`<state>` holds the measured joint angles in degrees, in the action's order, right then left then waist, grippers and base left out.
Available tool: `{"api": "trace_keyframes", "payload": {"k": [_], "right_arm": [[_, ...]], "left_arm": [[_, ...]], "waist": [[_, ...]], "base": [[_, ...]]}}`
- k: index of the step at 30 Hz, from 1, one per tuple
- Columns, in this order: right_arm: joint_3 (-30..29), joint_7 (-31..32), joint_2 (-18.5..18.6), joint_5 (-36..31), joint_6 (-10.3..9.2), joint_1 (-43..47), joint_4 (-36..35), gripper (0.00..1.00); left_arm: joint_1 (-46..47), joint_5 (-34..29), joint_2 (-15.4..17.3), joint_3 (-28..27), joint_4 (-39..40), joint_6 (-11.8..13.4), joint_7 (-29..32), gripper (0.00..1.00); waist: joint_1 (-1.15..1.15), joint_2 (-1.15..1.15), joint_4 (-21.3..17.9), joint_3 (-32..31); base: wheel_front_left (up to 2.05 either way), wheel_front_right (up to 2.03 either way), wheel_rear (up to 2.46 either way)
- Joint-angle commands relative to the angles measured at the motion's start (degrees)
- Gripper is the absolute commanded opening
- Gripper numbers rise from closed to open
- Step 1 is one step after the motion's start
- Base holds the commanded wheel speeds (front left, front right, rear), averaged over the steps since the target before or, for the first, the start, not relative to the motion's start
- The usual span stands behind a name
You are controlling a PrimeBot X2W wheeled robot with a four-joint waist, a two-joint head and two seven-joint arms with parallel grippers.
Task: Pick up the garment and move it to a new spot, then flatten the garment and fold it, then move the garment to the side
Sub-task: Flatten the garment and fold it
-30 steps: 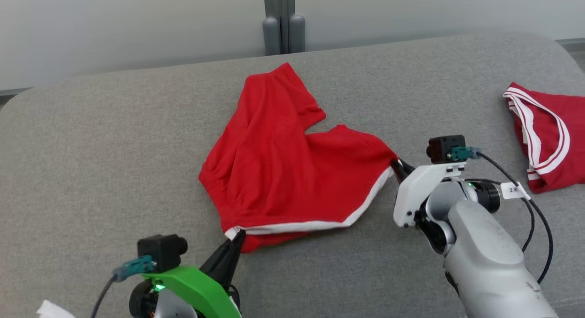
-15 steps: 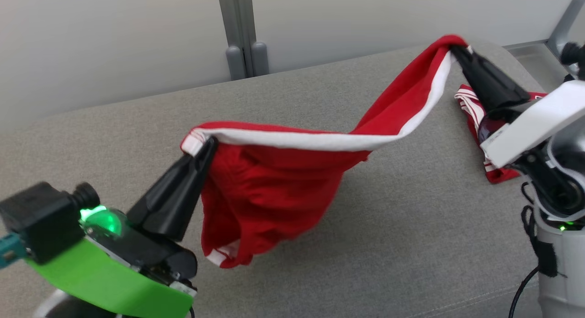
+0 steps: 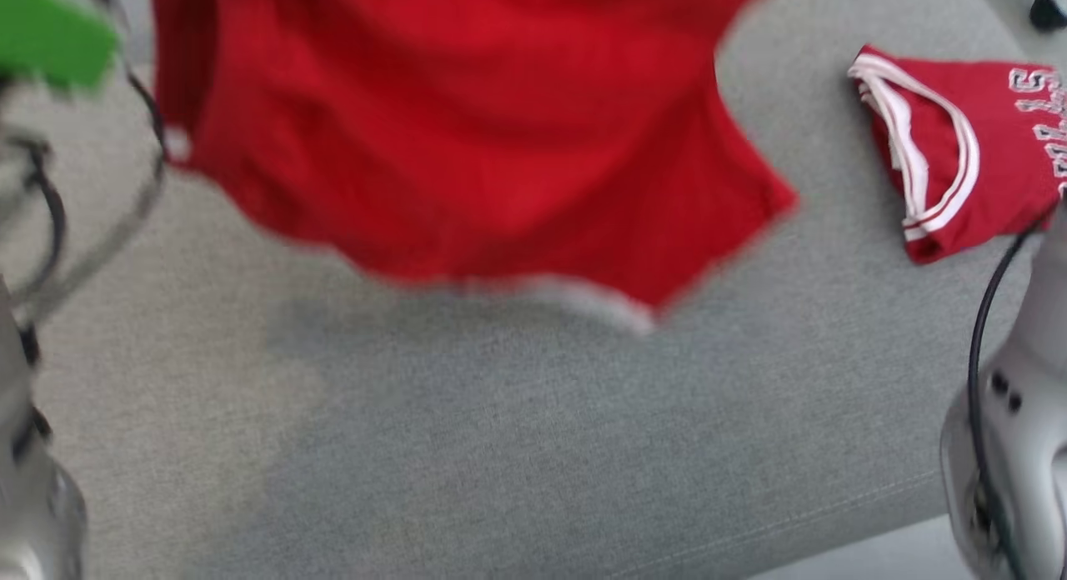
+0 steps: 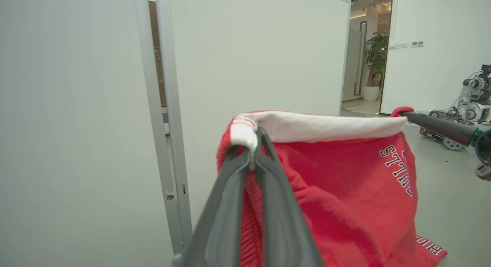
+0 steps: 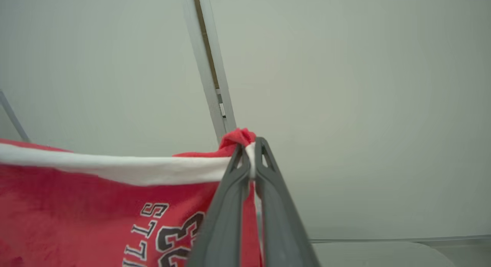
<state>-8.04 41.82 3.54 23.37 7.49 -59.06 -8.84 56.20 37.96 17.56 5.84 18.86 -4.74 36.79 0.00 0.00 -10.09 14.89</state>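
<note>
The garment (image 4: 345, 205) hangs stretched between left gripper (image 4: 252, 144) and right gripper (image 5: 251, 154), each clamped on its white hem (image 4: 326, 127)

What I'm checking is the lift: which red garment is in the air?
The white-hemmed garment, pinched at its white band by the left gripper and right gripper; the striped garment lies on the cushion.

left gripper (image 4: 251, 144): two long dark grey fingers (image 4: 226, 205), tapering to thin tips, matte. right gripper (image 5: 250, 148): same, with small triangular cut-outs near the tips. green bracket (image 3: 50, 30): bright green, blurred. Just below it, thin black cables (image 3: 55, 213) in loops; further below, pale silver forearm (image 3: 50, 513). Far across from the bracket: rounded silver-grey arm housing (image 3: 1021, 455), two small dark holes (image 3: 997, 383), black cable (image 3: 975, 347) along it.
</note>
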Motion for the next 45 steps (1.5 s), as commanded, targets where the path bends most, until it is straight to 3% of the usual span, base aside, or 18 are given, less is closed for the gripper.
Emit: {"api": "trace_keyframes", "payload": {"k": [1, 6, 12, 17, 23, 31, 40, 45], "right_arm": [[-0.09, -2.43, -0.27, -2.22, -0.01, -5.21, 3.81, 0.0], [0.19, -13.87, -0.58, -8.49, -0.02, -20.09, 18.04, 0.0], [1.26, -26.99, -0.51, -7.65, -0.06, -29.98, 33.16, 0.0], [3.94, -34.14, -0.47, -4.72, -0.06, -27.9, 42.53, 0.0], [10.38, -42.65, -0.52, -1.52, -0.06, -13.92, 48.81, 0.0], [16.12, -48.22, 0.34, 0.47, -0.05, 9.14, 43.44, 0.0], [14.92, -44.38, 3.73, 3.96, -0.06, 36.78, 26.56, 0.0], [10.76, -38.79, 4.69, 4.47, -0.06, 53.57, 15.14, 0.0]], "left_arm": [[5.74, -2.86, 1.13, 1.11, -4.8, -0.95, -2.05, 0.0], [22.8, -9.4, 1.27, 5.38, -23.67, -2.29, -12.9, 0.0], [36.17, -13.55, 1.78, 10.45, -42.71, -2.66, -29.03, 0.0], [35.13, -9.72, 1.34, 15.42, -52.44, -2.66, -37.52, 0.0], [21.06, -4.46, 3.34, 21.01, -57.44, -2.67, -46.57, 0.0], [-2.62, -1.4, 2.4, 22.87, -53.46, -1.72, -51.47, 0.0], [-33.78, 2.74, -0.55, 22.12, -36.88, 4.04, -51.95, 0.0], [-52.54, 4.14, 1.55, 23.49, -24.51, 9.03, -51.18, 0.0]], "waist": [[0.0, 0.0, 3.35, 17.41], [0.0, 0.0, 4.76, 23.06], [0.0, 0.0, 4.42, 26.36], [0.0, 0.0, 3.81, 26.32], [0.0, 0.0, 2.47, 21.65], [0.0, 0.0, 2.81, 12.99], [0.0, 0.0, 3.9, -1.11], [0.0, 0.0, 3.76, -8.11]], "base": [[0.0, 0.0, 0.0], [0.0, 0.0, 0.0], [0.0, 0.0, 0.0], [0.0, 0.0, 0.0], [0.0, 0.0, 0.0], [0.0, 0.0, 0.0], [0.0, 0.0, 0.0], [0.0, 0.0, 0.0]]}}
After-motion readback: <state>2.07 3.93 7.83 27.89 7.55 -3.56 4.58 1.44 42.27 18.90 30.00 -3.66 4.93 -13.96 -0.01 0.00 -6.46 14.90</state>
